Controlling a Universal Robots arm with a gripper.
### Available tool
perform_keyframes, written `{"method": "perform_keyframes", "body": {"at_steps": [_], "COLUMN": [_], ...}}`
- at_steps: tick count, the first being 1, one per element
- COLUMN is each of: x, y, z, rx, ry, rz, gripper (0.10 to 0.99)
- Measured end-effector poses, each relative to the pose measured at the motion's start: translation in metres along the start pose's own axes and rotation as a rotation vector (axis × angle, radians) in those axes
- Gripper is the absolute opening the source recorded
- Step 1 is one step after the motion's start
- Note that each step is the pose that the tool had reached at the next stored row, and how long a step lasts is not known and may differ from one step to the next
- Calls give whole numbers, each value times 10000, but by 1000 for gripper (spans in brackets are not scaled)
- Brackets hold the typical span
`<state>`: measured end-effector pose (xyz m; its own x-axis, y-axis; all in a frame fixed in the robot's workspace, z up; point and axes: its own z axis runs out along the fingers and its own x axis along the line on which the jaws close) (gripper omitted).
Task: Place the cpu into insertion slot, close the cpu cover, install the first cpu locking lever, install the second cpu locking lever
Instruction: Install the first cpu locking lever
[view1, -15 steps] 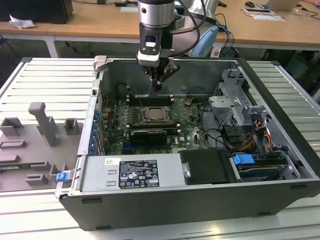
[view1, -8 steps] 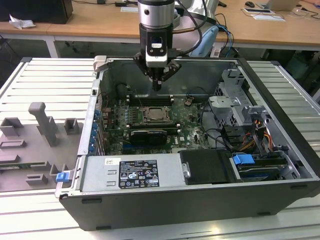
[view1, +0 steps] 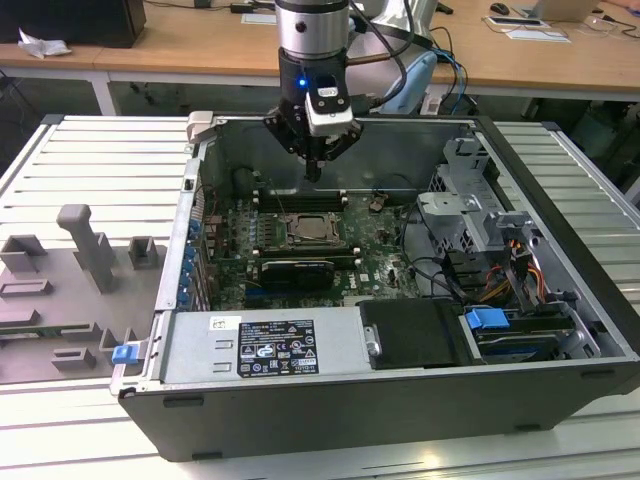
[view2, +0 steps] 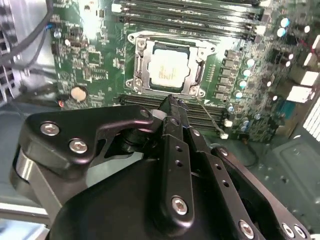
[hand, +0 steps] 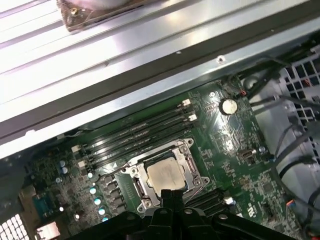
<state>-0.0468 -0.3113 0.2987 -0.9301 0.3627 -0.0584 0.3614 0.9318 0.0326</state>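
Observation:
In the open computer case, the cpu lies in the insertion slot, its pale metal face showing in both wrist views. The silvery cpu cover lies flat around it as a frame. A thin wire locking lever stands out from one corner of the socket. My gripper hangs above the board just beyond the socket, shut, with its fingertips pressed together on nothing. In the first wrist view the gripper sits at the socket's edge.
Long black memory slots run beside the socket. A grey power supply box fills the case front, and a drive cage with cables stands at the exterior view's right. A grey fixture sits outside, at the exterior view's left.

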Motion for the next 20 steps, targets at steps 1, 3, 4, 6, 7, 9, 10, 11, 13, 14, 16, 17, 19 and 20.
{"method": "perform_keyframes", "body": {"at_steps": [1,3,4,6,7,9,10,11,13,14,16,17,19,20], "x": [0,1,0,1,1,1,1,1,1,1,1,1,1,1], "y": [0,1,2,1,2,2,1,1,2,2,2,2,1,1], "z": [0,0,0,4,5,9,10,11,12,12,12,12,13,13], "rx": [-1,60,84,85,76,53,40,26,12,4,-8,-17,-38,-47], "ry": [36,258,331,385,392,406,415,424,431,436,444,449,461,466], "rz": [-199,-475,-525,-899,-1146,-1684,-2022,-2375,-2673,-2878,-3185,-3388,-3905,-4122], "gripper": [106,106,106,106,106,106,106,106,106,106,106,106,106,106]}}
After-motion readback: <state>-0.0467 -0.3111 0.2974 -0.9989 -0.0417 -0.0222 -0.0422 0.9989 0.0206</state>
